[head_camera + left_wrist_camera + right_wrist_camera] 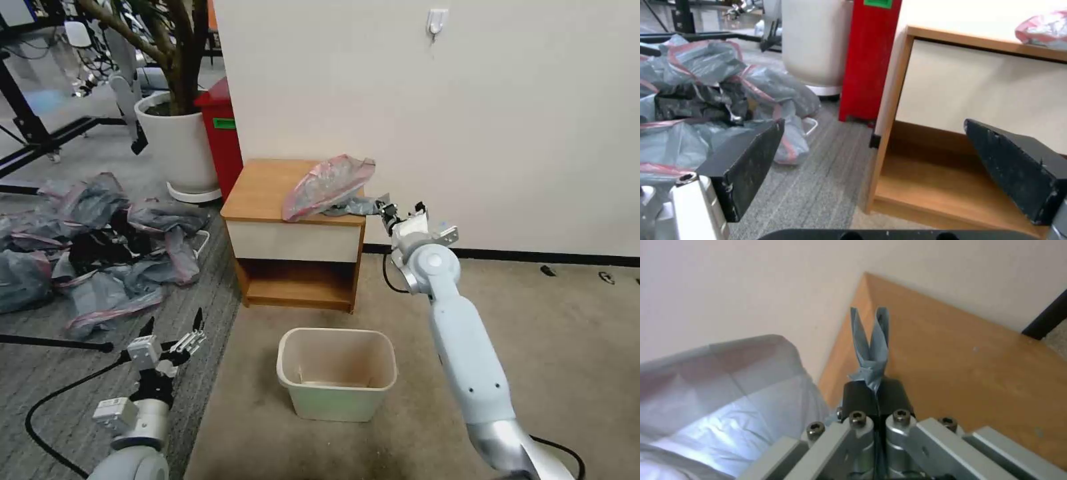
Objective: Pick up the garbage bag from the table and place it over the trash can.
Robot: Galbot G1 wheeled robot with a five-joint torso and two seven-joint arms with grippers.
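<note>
Garbage bag (328, 185) slanting up-right, right hand (386, 212) pinching corner

Grey, pink and wood tones beside a cream wall

The garbage bag (328, 185) is translucent grey with a pink-red band; the table (263, 190) is light-brown wood with a white drawer front. The trash can (337, 385) is cream-beige, stained brownish inside. The heaped bags (93, 247) repeat the grey and pink-red. A red bin (223, 133) carries a green label beside a white plant pot (179, 150). The carpet (567, 333) is beige, meeting striped grey flooring (40, 373).
</note>
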